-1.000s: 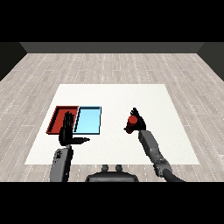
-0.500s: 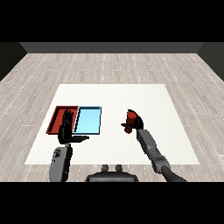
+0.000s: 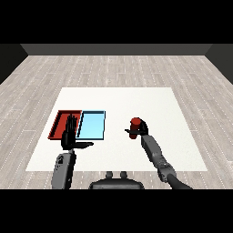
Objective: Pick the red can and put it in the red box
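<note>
Left hand raised; right hand (image 3: 142,129) curled round red can (image 3: 135,124).

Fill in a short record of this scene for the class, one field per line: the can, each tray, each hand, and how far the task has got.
can: red cylindrical can, upright, standing on the white table, right of both trays
red tray: flat red tray, leftmost, nothing visible inside
blue tray: flat light blue tray, touching the red tray's right side
right hand: black right hand curled round the can
left hand: black left hand, fingers straight, over the red tray's near edge
task stage: can being grasped, not yet in the red tray
</note>
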